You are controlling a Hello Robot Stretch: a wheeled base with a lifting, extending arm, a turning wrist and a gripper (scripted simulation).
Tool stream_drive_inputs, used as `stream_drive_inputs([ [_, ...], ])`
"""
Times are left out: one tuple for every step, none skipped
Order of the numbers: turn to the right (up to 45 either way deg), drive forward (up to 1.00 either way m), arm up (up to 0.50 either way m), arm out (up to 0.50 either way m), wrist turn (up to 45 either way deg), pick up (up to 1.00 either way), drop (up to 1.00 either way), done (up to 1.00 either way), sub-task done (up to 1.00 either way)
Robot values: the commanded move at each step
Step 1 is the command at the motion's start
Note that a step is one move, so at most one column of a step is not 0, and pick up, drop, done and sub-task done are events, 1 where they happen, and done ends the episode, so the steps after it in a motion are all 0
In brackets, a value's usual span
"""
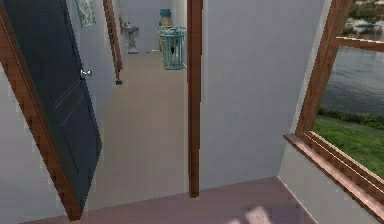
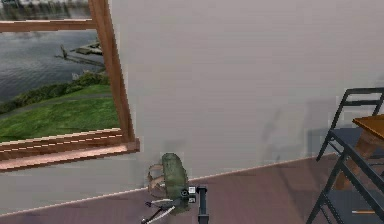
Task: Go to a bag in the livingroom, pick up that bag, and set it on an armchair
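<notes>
Blue door [image 1: 55,100] stands swung aside in the forward view, leaving the hallway floor [image 1: 145,130] passable toward a teal bin [image 1: 172,47]. Arm side view: green bag [image 2: 175,178] hangs at the gripper [image 2: 165,207], clear of the floor, so held. Arm [image 2: 203,207] tucked short, probably for carrying. Claw state cannot be told.

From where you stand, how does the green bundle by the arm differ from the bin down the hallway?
The green bundle is olive, rounded and soft-looking; the bin is pale teal with straight, ribbed sides. The bundle shows close by, low in front of the white wall next to the arm; the bin stands far off, past the wooden door frame, at the hallway's end. Both are taller than wide.
</notes>
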Motion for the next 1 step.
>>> stream_drive_inputs([
  [0.0, 0.0, 0.0, 0.0, 45.0, 0.0, 0.0, 0.0, 0.0],
])
